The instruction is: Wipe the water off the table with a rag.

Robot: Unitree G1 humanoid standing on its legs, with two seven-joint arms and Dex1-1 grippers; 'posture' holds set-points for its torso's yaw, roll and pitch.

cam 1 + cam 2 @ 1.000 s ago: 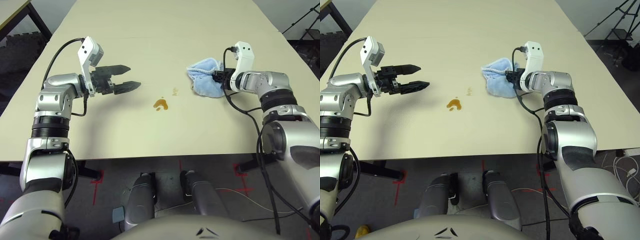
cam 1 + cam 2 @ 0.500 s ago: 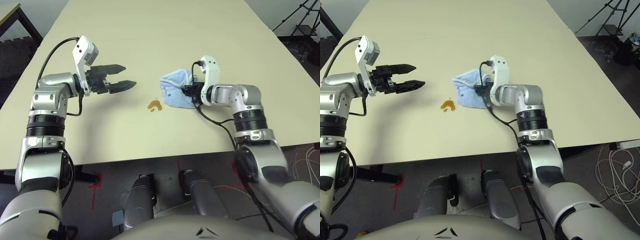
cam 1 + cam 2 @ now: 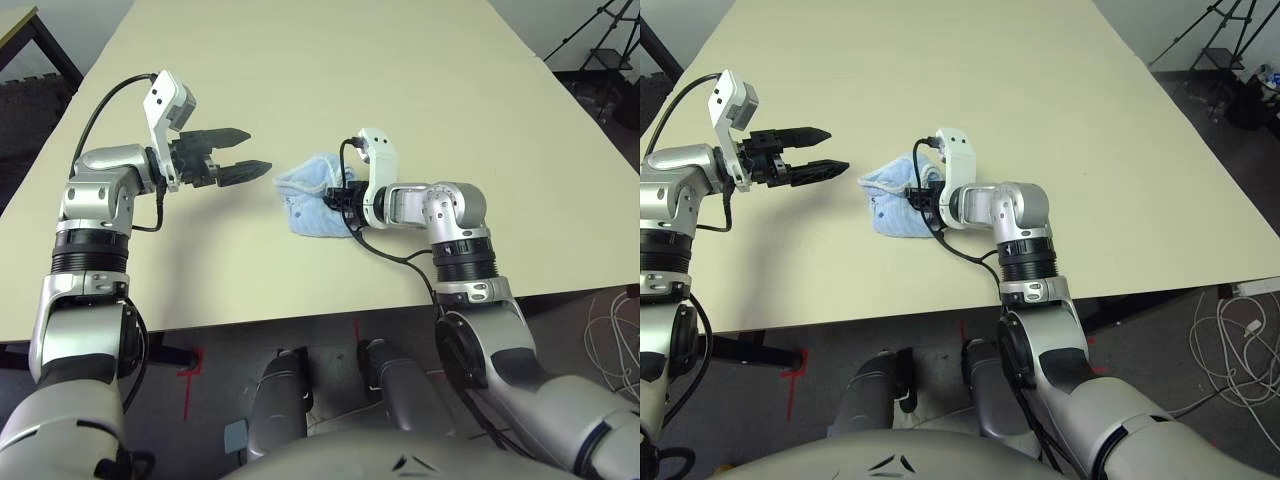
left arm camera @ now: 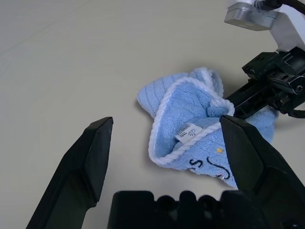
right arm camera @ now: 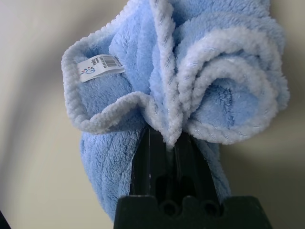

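The light-blue rag (image 3: 312, 203) with white edging lies bunched on the beige table (image 3: 420, 90), left of centre. My right gripper (image 3: 340, 199) is shut on the rag's right side, forearm low over the tabletop. In the right wrist view the black fingers (image 5: 155, 157) pinch a fold of the rag (image 5: 190, 86). The water is hidden; no blotch shows around the cloth. My left gripper (image 3: 256, 151) hovers open just left of the rag, empty. The left wrist view looks between its fingers (image 4: 90, 152) at the rag (image 4: 190, 114) and the right gripper (image 4: 259, 93).
The table's front edge runs just below the rag. A tripod (image 3: 590, 30) and cables (image 3: 1240, 330) stand on the floor off the right side. A second table's dark leg (image 3: 45, 50) is at the far left.
My right gripper has dragged the rag leftward across the table, over the spot where the amber blotches lay; they no longer show. The left gripper has stayed put, open.
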